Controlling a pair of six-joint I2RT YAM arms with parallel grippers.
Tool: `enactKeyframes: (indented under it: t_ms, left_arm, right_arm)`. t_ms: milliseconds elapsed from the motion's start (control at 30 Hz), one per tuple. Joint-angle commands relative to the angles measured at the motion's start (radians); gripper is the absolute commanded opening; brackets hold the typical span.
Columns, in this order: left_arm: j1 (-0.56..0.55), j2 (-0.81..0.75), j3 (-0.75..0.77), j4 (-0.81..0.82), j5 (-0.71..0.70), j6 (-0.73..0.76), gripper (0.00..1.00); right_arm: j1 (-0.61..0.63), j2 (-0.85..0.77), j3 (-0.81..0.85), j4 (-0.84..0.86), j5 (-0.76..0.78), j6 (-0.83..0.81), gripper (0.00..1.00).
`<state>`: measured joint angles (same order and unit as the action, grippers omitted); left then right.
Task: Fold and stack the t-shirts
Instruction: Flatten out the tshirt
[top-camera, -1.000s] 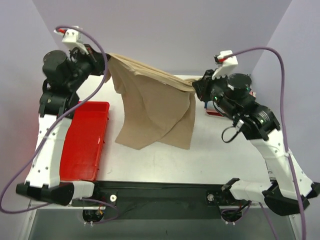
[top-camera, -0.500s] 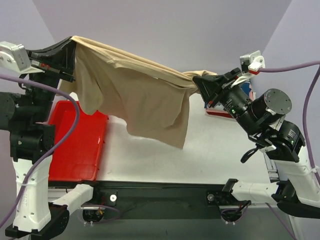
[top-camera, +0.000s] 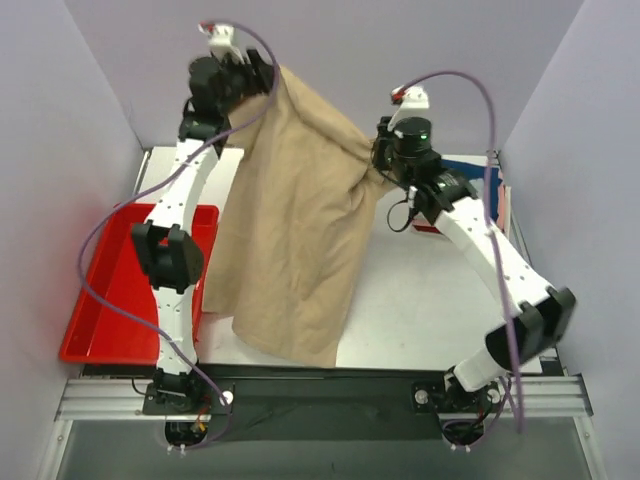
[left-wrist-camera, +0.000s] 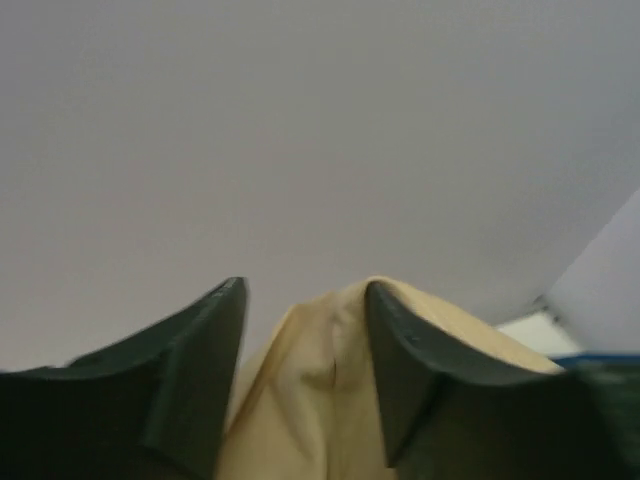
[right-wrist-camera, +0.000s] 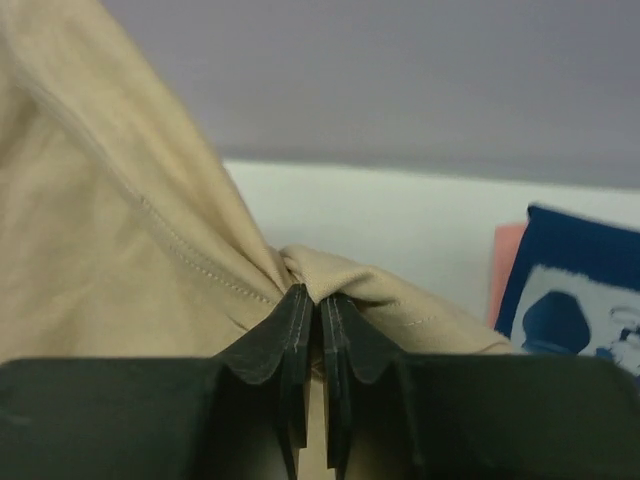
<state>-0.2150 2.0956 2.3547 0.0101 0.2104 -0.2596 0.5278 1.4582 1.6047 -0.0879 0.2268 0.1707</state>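
Your left jaws are letting go, and your right jaws clamp the tan t-shirt (top-camera: 300, 240), hung between the red tray (top-camera: 100, 320) and the navy t-shirt (right-wrist-camera: 560, 255). Both arms now reach farther back than before, and the cloth hangs longer.

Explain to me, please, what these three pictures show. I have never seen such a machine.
This is a robot with two arms fixed at the near edge of a table. The wide picture comes from a camera above and behind the arms. The other two come from small cameras on the wrists, so the dark shapes at the bottom are each arm's own fingers. The left gripper is letting go of the tan t-shirt and the right gripper still pinches it, and it hangs spread between them over the table. A red tray lies on the left. The right wrist view also shows a navy t-shirt with a white print, and pink cloth at its edge.
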Motion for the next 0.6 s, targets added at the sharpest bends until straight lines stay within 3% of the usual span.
enactKeyframes:
  t_ms: [0, 33, 100, 133, 200, 367, 567]
  left_arm:
    - [0.008, 0.119, 0.07, -0.105, -0.054, -0.07, 0.71]
    - [0.002, 0.151, 0.092, -0.175, -0.052, -0.078, 0.79]
    - [-0.023, 0.144, 0.062, -0.217, -0.046, -0.066, 0.85]
    - [-0.033, 0.101, -0.03, -0.223, -0.043, -0.052, 0.85]
    - [-0.06, 0.035, -0.15, -0.207, -0.026, -0.049, 0.86]
    - [-0.093, -0.212, -0.527, -0.238, -0.054, -0.147, 0.86]
    - [-0.122, -0.359, -0.73, -0.522, -0.068, -0.279, 0.86]
  right_arm:
    - [-0.083, 0.147, 0.039, -0.092, -0.079, 0.091, 0.14]
    - [-0.095, 0.184, 0.063, -0.126, -0.113, 0.101, 0.46]
    - [-0.115, 0.258, 0.101, -0.197, -0.178, 0.121, 0.68]
    - [-0.115, 0.267, 0.095, -0.203, -0.188, 0.124, 0.8]
    - [-0.115, 0.26, 0.031, -0.193, -0.219, 0.116, 0.86]
    - [-0.129, 0.234, -0.106, -0.168, -0.271, 0.122, 0.87]
    - [-0.149, 0.235, -0.253, -0.158, -0.287, 0.159, 0.81]
